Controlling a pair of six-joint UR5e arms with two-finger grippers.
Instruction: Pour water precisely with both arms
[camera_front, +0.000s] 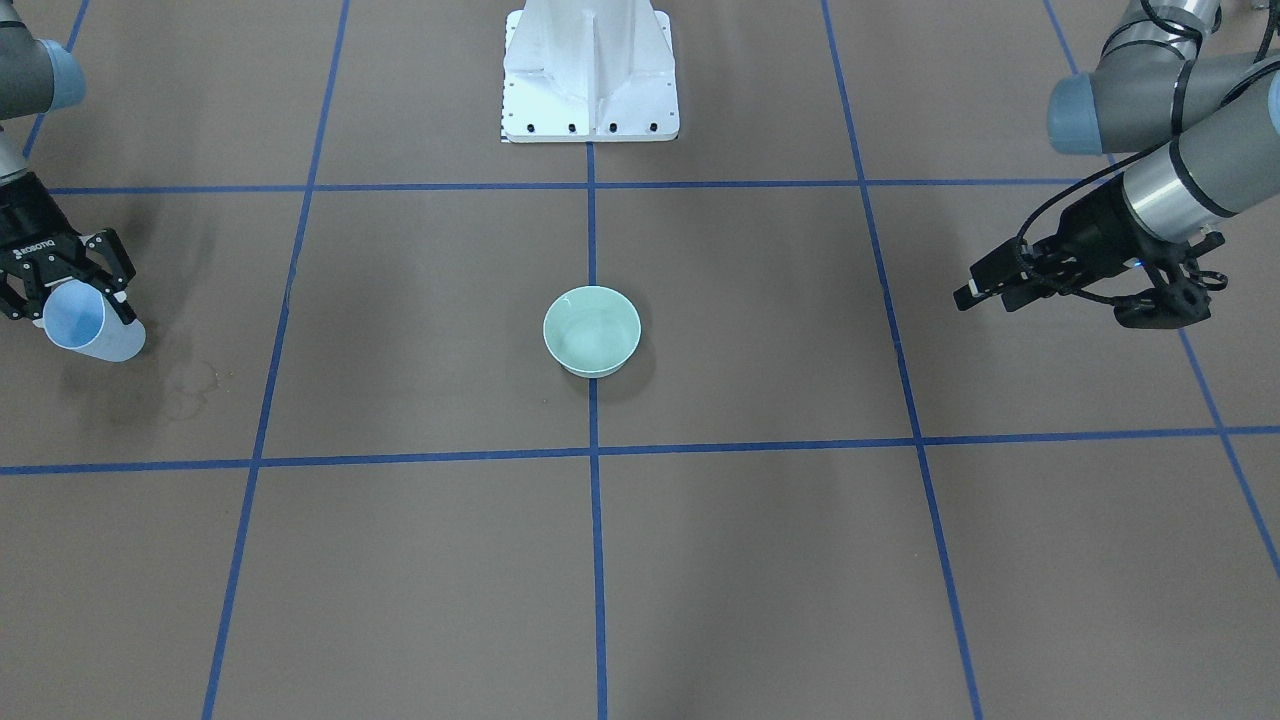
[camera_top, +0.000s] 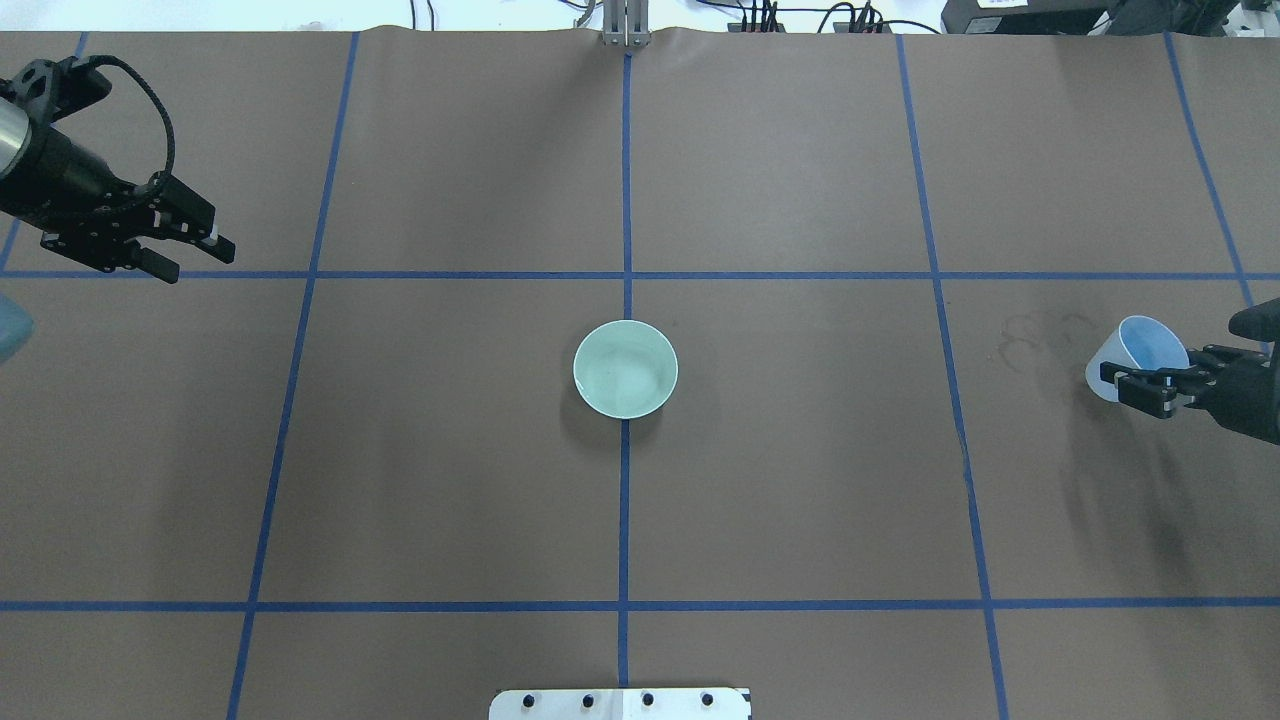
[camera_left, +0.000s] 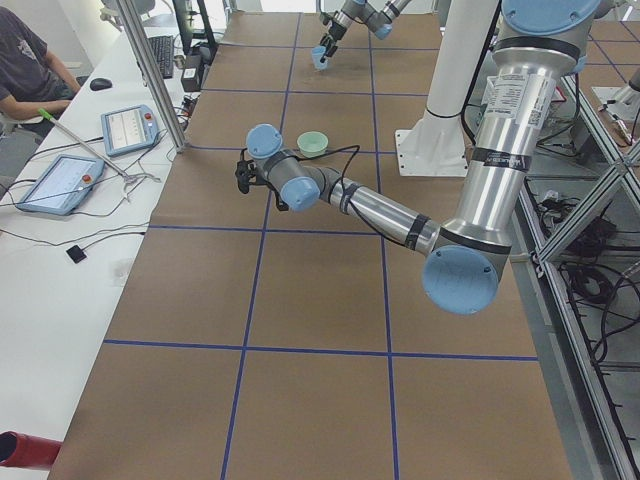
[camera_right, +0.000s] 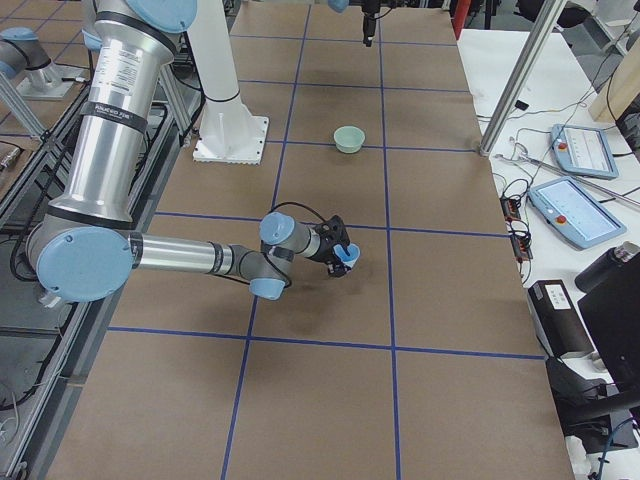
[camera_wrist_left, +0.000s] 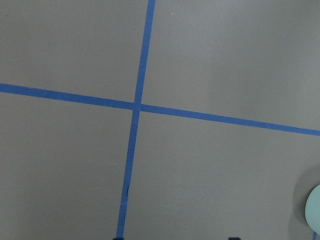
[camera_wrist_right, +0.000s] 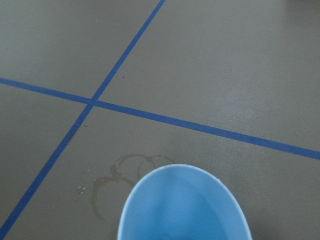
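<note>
A pale green bowl (camera_front: 592, 330) (camera_top: 625, 368) stands at the table's middle on the blue centre line. My right gripper (camera_front: 70, 300) (camera_top: 1140, 385) is shut on a light blue cup (camera_front: 95, 335) (camera_top: 1150, 345), held tilted just above the table far to the robot's right. The right wrist view shows only the cup's rim and inside (camera_wrist_right: 182, 210); I cannot tell whether it holds water. No stream shows. My left gripper (camera_front: 975, 285) (camera_top: 195, 255) hovers open and empty far to the left. The bowl's edge (camera_wrist_left: 315, 212) peeks into the left wrist view.
Faint ring marks and droplets (camera_wrist_right: 120, 175) (camera_top: 1035, 335) stain the brown mat beside the cup. The white pedestal base (camera_front: 590, 80) is bolted at the robot's side. A side bench with tablets (camera_left: 130, 125) and a seated person (camera_left: 20, 60) runs along the far edge.
</note>
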